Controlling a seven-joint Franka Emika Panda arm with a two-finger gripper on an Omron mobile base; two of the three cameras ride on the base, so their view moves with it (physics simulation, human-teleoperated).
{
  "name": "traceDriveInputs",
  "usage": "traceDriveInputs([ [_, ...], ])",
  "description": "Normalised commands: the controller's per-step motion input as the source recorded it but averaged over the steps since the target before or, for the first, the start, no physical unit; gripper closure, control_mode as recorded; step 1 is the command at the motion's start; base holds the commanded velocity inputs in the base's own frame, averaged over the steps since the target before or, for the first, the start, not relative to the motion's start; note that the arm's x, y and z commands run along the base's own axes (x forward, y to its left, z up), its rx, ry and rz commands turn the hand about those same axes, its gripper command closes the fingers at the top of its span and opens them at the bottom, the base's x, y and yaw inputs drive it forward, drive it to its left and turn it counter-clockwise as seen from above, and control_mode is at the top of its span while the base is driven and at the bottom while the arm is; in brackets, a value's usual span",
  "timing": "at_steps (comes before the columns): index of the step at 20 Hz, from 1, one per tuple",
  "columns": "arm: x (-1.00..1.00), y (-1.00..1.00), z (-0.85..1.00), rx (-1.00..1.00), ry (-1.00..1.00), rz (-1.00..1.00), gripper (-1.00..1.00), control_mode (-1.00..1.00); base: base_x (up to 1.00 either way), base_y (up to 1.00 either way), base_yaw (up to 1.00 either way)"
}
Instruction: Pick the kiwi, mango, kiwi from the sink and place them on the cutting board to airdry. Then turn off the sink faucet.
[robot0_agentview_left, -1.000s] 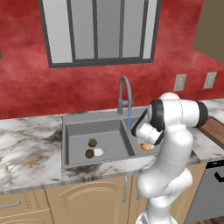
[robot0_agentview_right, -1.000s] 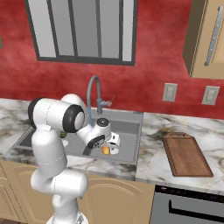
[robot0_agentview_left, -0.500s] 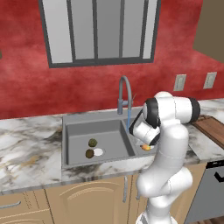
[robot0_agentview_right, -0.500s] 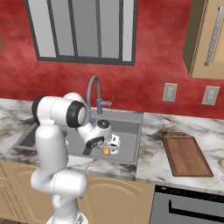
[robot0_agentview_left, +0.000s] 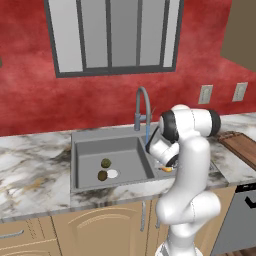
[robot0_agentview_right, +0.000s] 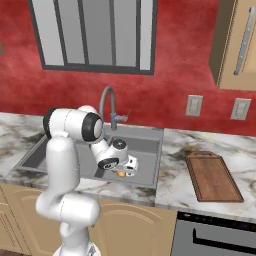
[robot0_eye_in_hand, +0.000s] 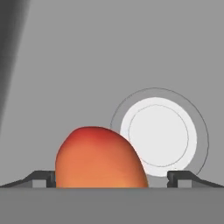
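From the left the tool (robot0_agentview_left: 167, 167) has sunk lower into the sink (robot0_agentview_left: 90, 137), from the right it hangs over the mango (robot0_agentview_right: 121, 174), and the hand view shows spread fingertips (robot0_eye_in_hand: 177, 176) flanking it, ready to pinch.

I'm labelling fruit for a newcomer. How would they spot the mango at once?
Find the grey double sink under the window, then its right basin, where the open gripper straddles the mango beside the white drain. It's orange with a red blush; the kiwis are dull.

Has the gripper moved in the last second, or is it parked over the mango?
Yes. The gripper has sunk lower into the sink beside the faucet, and now straddles the mango, open.
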Motion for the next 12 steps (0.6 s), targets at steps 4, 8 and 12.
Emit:
traceDriveInputs([
  [4,0.14,0.00,-0.21,0.00,0.02,0.00,-1.00,-1.00,0.00,0.00,0.00],
  [8,0.08,0.00,-0.15,0.00,0.01,0.00,1.00,-1.00,0.00,0.00,0.00],
  [12,0.00,0.00,0.00,0.00,0.00,0.00,1.00,-1.00,0.00,0.00,0.00],
])
